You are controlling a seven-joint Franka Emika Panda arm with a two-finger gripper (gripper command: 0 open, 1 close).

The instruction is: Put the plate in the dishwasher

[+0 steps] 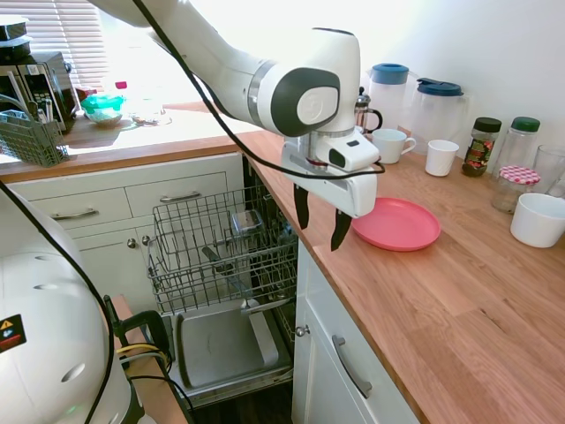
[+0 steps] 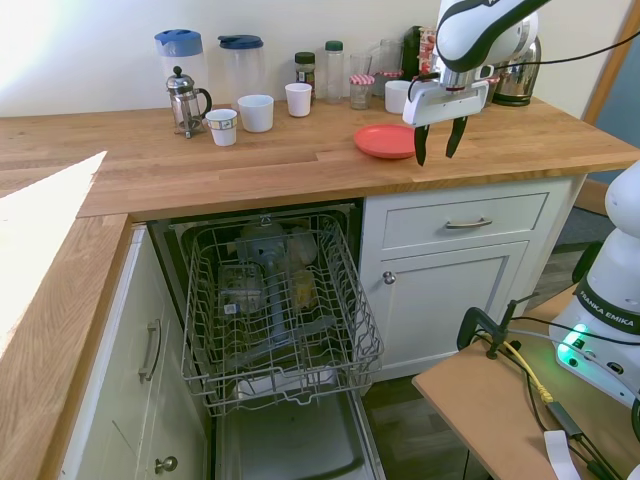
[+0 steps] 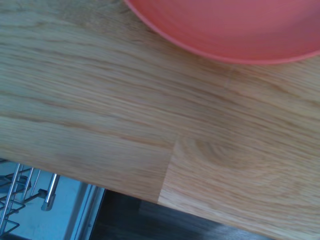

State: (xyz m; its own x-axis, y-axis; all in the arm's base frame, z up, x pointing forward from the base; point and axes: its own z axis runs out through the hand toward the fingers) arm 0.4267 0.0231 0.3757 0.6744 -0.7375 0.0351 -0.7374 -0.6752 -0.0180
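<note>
The coral-pink plate [image 1: 397, 223] [image 2: 386, 141] [image 3: 235, 27] lies flat on the wooden counter near its front edge. My gripper [image 1: 321, 226] [image 2: 438, 146] hangs open well above the counter beside the plate, fingers pointing down, nothing between them. Below the counter the dishwasher [image 1: 225, 265] [image 2: 275, 330] stands open, its grey wire rack [image 1: 221, 243] [image 2: 280, 310] pulled out over the lowered door. The wrist view shows the plate's rim, bare counter wood and a corner of the rack.
Behind the plate stand white mugs [image 1: 391, 145] [image 2: 256, 112], a French press [image 2: 186, 100], two jugs [image 1: 436, 110], jars [image 1: 483, 146] and a white bowl [image 1: 538, 219]. A kettle [image 2: 520, 80] stands at the counter's end. White drawers [image 2: 470, 222] flank the dishwasher.
</note>
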